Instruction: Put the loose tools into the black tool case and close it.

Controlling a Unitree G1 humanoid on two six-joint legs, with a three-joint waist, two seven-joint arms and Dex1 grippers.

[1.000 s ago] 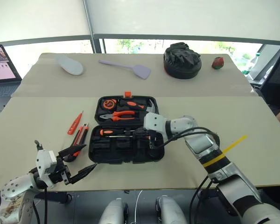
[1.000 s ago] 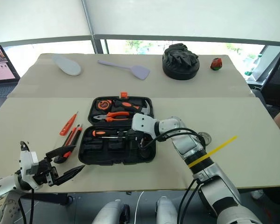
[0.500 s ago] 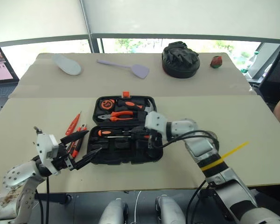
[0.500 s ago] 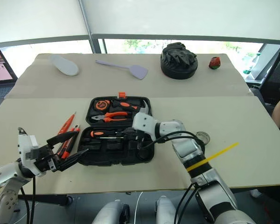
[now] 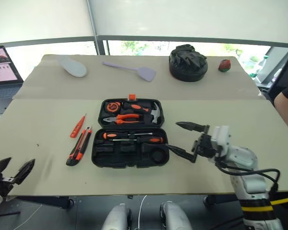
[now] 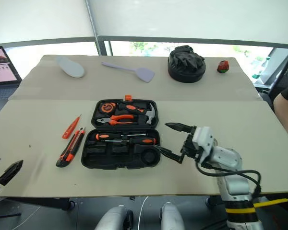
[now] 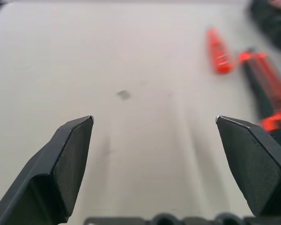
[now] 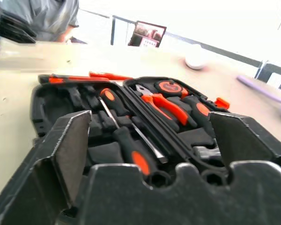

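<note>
At the counter's near left corner the left end effector [image 5: 12, 171] is spread wide and empty. An orange screwdriver [image 5: 77, 126] and the utility knife [image 5: 79, 145] lie left of the open black tool case [image 5: 130, 132], which holds two screwdrivers [image 5: 129, 137]. Near the case's right edge, the right end effector [image 5: 181, 139] has its fingers apart and holds nothing.

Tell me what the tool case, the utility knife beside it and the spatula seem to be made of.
Tool case: looks like matte black moulded plastic, going by its shaped tool slots and dull surface.
Utility knife: apparently an orange and black plastic body; no bare metal is visible.
Spatula: pale lilac, uniform and matte, likely silicone or soft plastic; the look leaves that open.
</note>
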